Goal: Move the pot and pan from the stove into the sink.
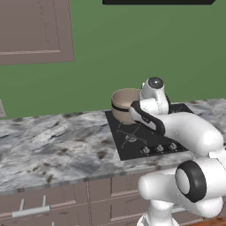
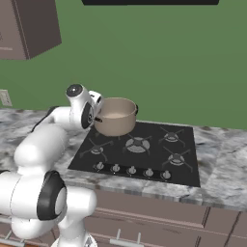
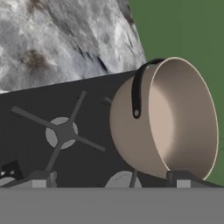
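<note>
- Pot (image 2: 116, 116) sits upright on the back left burner of the stove (image 2: 159, 159), close to the green wall (image 2: 169, 62).
- Hand (image 3: 109, 181) hovers just beside the pot's left side, released, with its jaws wide apart and nothing between them.
- Dark curved handle (image 3: 137, 89) of the pot faces the hand camera.
- Silver knobs (image 2: 131, 170) line the stove's front edge.
- Grey marbled tabletop (image 1: 53, 141) carries the stove, with brown drawers (image 1: 66, 198) beneath it.
</note>
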Tool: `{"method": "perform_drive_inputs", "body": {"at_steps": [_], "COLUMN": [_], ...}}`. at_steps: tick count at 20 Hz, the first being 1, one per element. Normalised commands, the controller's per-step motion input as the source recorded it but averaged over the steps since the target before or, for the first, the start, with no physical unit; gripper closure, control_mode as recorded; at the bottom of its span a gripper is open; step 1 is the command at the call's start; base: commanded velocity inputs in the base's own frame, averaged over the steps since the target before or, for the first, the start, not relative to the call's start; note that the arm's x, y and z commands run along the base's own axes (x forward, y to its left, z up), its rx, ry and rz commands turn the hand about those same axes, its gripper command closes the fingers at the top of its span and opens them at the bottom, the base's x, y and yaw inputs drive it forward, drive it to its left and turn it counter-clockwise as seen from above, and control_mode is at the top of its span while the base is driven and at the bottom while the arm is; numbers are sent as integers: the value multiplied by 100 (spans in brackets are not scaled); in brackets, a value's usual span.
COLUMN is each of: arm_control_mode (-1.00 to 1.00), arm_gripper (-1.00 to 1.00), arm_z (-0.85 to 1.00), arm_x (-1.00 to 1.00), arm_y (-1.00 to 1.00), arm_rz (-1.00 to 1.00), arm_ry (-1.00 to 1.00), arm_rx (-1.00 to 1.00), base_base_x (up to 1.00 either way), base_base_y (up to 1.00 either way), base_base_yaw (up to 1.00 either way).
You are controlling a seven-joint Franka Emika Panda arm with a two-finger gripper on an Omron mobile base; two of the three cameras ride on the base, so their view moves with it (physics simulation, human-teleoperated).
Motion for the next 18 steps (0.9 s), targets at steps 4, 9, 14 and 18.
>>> {"method": "perform_drive_inputs", "body": {"at_steps": [4,9,14,18], "arm_control_mode": [-100,-100,-100,-100], "arm_gripper": [-100,-100,-100,-100], "arm_z": [-20,-22,-26,-25], "arm_x": [47,44,41,40], "arm_y": [-1,0,0,0], "arm_rz": [0,0,0,0], "arm_ry": [4,4,5,6], "arm_rx": [0,0,0,-1], "base_base_x": [0,0,0,0], "base_base_y": [0,0,0,0], "base_base_yaw": [0,0,0,0]}}
